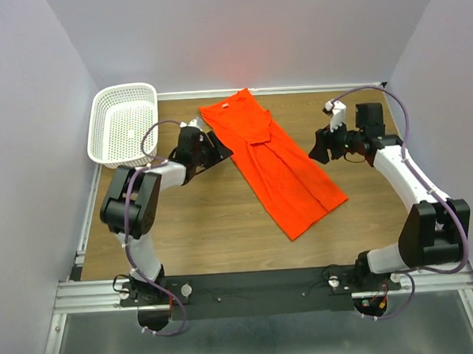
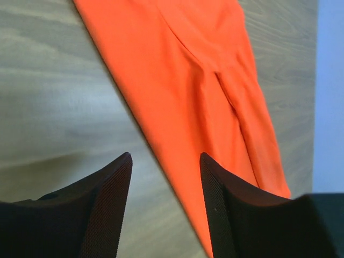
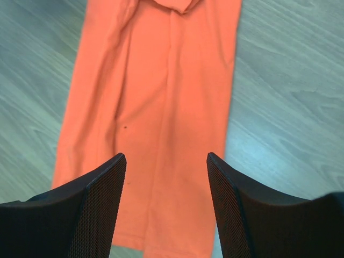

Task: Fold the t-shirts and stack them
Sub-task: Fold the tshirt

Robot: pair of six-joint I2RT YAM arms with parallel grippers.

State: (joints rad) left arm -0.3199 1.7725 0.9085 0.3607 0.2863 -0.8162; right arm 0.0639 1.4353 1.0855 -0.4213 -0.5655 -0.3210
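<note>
An orange-red t-shirt (image 1: 273,160) lies flat on the wooden table, folded lengthwise into a long strip that runs from the back centre down toward the right. My left gripper (image 1: 219,148) hovers at the strip's left edge near the collar end, open, with nothing between its fingers (image 2: 114,204); the t-shirt (image 2: 199,80) shows just past them. My right gripper (image 1: 317,147) is off the strip's right side, open and empty, and its wrist view looks down on the t-shirt (image 3: 161,107) between its fingers (image 3: 226,204).
A white mesh basket (image 1: 123,124) stands at the back left corner of the table (image 1: 207,226), just beyond the left arm. Walls close in the left, back and right sides.
</note>
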